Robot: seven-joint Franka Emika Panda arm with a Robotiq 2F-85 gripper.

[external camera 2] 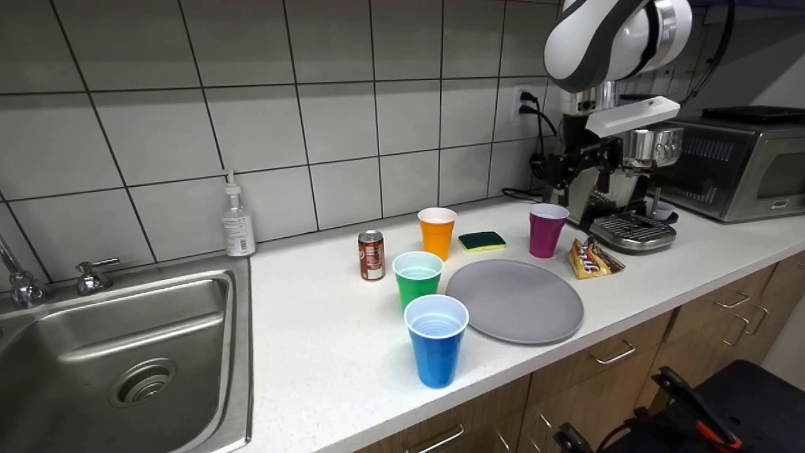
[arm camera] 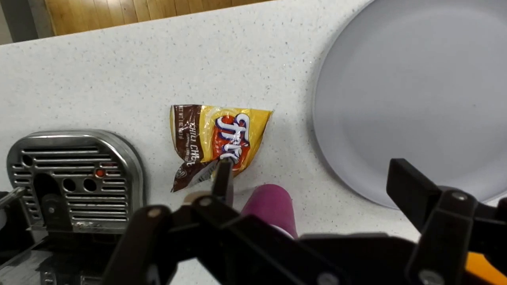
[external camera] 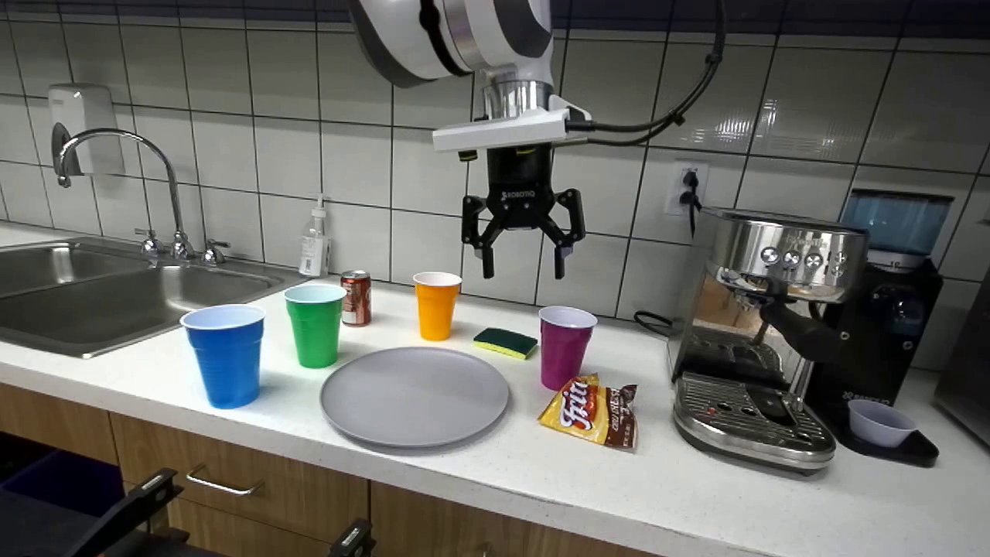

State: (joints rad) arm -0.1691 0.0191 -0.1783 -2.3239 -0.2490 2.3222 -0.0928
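Observation:
My gripper (external camera: 524,267) hangs open above the counter, pointing down, with nothing between its fingers. Nearest below it stands an upright magenta cup (external camera: 567,348), partly covered by the gripper in the wrist view. A yellow and brown chip bag (arm camera: 222,138) lies in front of that cup. Beside them rests a flat grey plate (external camera: 414,397). Behind the plate are a green and yellow sponge (external camera: 506,342) and an orange cup (external camera: 438,308). A green cup (external camera: 315,329), a blue cup (external camera: 226,360) and a red-brown can (external camera 2: 371,258) stand toward the sink side.
An espresso machine (external camera: 762,340) and a black grinder (external camera: 882,325) stand on one side, with a microwave (external camera 2: 748,163) beyond. The steel sink (external camera 2: 239,352), faucet (external camera: 174,201) and soap bottle (external camera 2: 237,220) are opposite. A tiled wall (external camera: 433,186) runs behind the counter.

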